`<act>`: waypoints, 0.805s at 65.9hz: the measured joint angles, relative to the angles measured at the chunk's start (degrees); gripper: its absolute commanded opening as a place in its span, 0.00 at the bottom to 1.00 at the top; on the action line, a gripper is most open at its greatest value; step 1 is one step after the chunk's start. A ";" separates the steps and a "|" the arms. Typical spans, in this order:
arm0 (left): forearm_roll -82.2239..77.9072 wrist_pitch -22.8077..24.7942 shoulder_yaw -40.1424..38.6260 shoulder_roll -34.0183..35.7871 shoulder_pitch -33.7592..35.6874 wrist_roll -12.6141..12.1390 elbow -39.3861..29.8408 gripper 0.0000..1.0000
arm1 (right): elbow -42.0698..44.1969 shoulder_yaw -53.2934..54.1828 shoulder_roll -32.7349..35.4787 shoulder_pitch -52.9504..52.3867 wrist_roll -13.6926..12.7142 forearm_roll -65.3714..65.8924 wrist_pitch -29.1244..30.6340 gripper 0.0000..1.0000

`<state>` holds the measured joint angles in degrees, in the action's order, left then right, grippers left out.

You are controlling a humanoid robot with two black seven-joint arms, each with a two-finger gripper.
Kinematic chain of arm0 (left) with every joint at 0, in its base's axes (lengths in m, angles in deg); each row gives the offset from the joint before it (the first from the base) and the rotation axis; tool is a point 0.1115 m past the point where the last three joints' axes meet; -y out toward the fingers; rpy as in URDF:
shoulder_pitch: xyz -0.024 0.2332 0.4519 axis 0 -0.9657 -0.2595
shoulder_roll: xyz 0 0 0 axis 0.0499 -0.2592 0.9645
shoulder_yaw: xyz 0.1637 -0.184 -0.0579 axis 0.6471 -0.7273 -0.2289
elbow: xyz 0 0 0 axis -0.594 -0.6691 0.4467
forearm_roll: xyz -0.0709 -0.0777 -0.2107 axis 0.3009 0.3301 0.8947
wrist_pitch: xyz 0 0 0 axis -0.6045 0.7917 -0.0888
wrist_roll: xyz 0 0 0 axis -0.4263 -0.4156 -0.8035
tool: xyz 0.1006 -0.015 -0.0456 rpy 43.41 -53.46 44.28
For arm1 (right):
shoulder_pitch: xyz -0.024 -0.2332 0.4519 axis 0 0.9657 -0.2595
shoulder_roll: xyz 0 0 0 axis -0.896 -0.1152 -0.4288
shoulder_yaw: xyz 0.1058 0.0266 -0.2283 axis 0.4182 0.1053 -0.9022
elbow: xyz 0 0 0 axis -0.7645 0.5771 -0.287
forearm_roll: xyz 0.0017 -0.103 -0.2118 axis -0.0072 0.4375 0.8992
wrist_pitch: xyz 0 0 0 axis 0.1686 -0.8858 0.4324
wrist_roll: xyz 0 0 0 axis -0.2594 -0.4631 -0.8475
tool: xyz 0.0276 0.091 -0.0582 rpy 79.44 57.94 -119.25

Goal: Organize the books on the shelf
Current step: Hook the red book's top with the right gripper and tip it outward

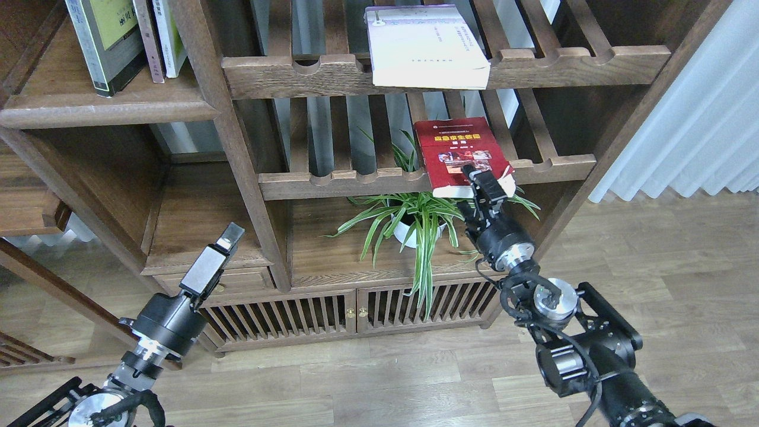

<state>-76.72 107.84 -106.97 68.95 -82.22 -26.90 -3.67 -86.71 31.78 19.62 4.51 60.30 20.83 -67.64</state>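
The grey-black book with the yellow-green panel (pixel 104 41) stands upright on the solid dark-brown shelf (pixel 107 110) at the top left. The white book (pixel 424 44) lies flat on the upper slatted rack and overhangs its front rail. The dark red book (pixel 456 148) lies flat on the lower slatted rack, also overhanging. My right gripper (pixel 477 177) is raised in front of the red book's front right edge; it is dark and its two fingers are open. My left gripper (pixel 230 236) is low at the left, in front of the drawer unit, and holds nothing.
A thin brown book (pixel 147 41) and a white-green book (pixel 169 35) stand beside the grey-black one. A potted spider plant (pixel 415 228) sits under the lower rack, close to my right arm. Slatted cabinet doors (pixel 278 320) are below. A white curtain (pixel 699 118) hangs at right.
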 measured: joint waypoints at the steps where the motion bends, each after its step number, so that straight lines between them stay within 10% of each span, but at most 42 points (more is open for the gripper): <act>1: 0.00 0.00 0.00 0.00 0.00 -0.01 0.00 0.97 | 0.18 0.02 0.00 -0.21 0.01 -0.05 -0.17 0.99; 27: -0.06 0.00 0.00 -0.04 0.09 -0.04 0.00 0.96 | 5.58 0.52 0.00 -4.68 0.07 -2.36 -2.87 0.94; 53: -0.09 0.00 -0.09 -0.09 0.09 -0.04 0.06 0.96 | 4.86 2.05 0.00 -5.65 0.00 -7.87 -8.83 0.68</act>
<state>-76.81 107.84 -107.06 68.87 -82.13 -26.94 -3.61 -81.85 33.83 19.62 -1.13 60.30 12.96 -76.48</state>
